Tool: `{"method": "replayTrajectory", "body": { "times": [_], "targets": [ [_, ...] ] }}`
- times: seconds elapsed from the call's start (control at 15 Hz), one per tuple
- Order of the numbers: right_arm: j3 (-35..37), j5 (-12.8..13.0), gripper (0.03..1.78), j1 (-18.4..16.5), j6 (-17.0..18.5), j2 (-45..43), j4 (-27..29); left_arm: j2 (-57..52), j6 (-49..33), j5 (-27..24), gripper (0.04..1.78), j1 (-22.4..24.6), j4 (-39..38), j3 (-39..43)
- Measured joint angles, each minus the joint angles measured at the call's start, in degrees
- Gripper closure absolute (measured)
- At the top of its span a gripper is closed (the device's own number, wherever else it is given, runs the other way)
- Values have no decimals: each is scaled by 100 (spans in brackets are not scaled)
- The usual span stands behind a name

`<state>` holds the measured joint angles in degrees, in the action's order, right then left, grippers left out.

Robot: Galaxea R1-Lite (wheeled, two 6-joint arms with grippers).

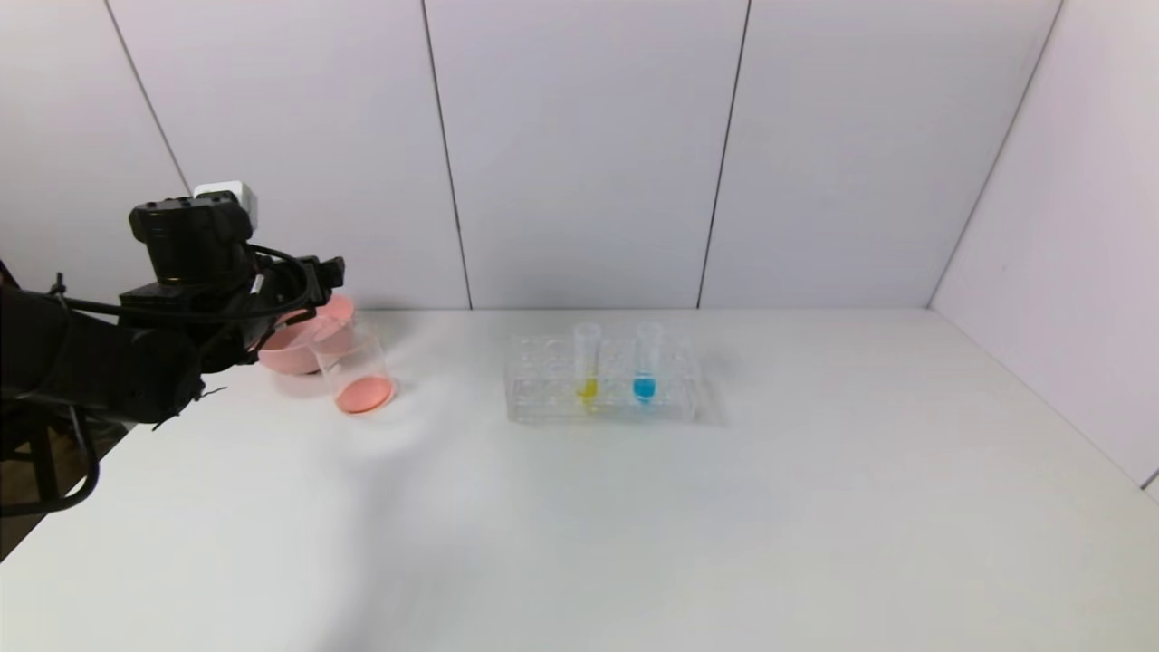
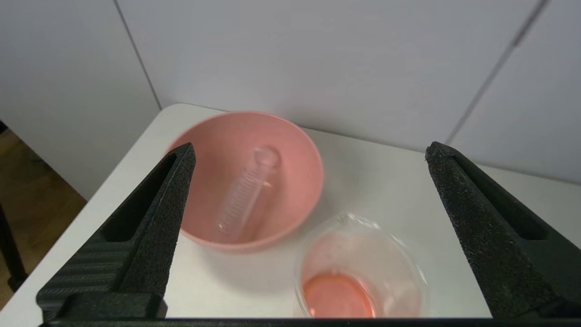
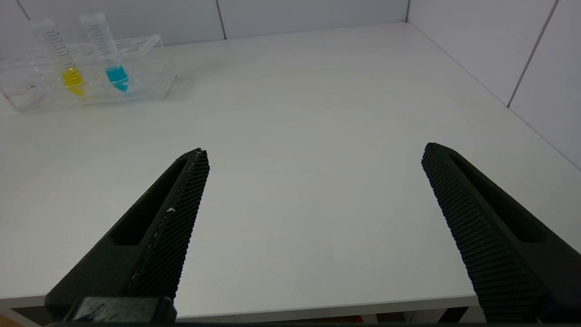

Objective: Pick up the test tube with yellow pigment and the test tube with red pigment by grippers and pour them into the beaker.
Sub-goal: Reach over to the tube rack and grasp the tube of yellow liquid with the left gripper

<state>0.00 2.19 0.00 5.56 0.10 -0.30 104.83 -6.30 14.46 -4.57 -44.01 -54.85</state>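
One emptied tube [image 2: 245, 195] lies blurred inside bowl [image 2: 290, 136]

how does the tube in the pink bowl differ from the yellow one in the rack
The tube in the pink bowl lies slanted and looks empty; the test tube with yellow pigment stands upright in the clear rack with yellow liquid at its bottom. Both are slim, clear and carry graduation marks.

Pink bowl [image 2: 290, 150] sits at the desk's [image 1: 815, 507] far left corner. Clear tube rack [image 1: 543, 398] stands mid-desk, well apart from the bowl, holding a blue-liquid tube [image 1: 645, 362] upright. White panelled walls behind.
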Motion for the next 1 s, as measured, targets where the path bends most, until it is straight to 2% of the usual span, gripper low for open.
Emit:
{"method": "replayTrajectory", "body": {
  "times": [0.27, 0.6, 0.73, 1.0],
  "targets": [
    [0, 0, 10, 0, 0, 0, 0, -1128, 22, -308, 6, -1463, 173, 1246],
    [0, 0, 10, 0, 2, 0, -2, -1575, -234, -57, 6, -3679, 201, 2280],
    [0, 0, 10, 0, 0, 0, 0, -1390, -583, 318, 6, -4197, 82, 2343],
    [0, 0, 10, 0, 2, 0, 0, -328, -700, 1013, 6, -4498, -791, 1948]
  ]
}}
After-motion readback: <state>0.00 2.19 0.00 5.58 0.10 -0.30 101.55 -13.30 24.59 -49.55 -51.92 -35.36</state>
